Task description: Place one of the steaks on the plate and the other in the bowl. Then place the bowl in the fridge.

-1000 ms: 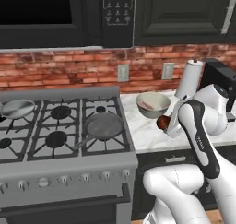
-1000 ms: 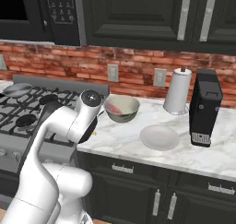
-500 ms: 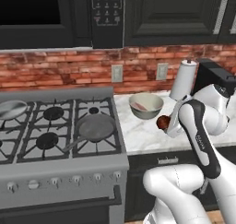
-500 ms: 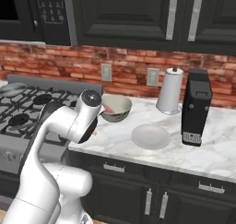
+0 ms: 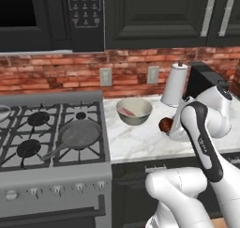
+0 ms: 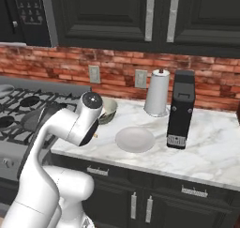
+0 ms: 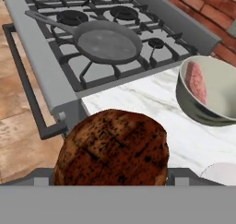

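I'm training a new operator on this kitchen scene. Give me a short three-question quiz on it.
1. True or false: the small round white plate already holds a steak.
2. Where does the pink raw steak lie? A: in the grey frying pan. B: in the cream-beige deep bowl. C: on the plate.
3. Missing word: the gripper carries a dark brown, grill-marked ____.
Key: 1 false, the plate is bare. 2 B. 3 steak.
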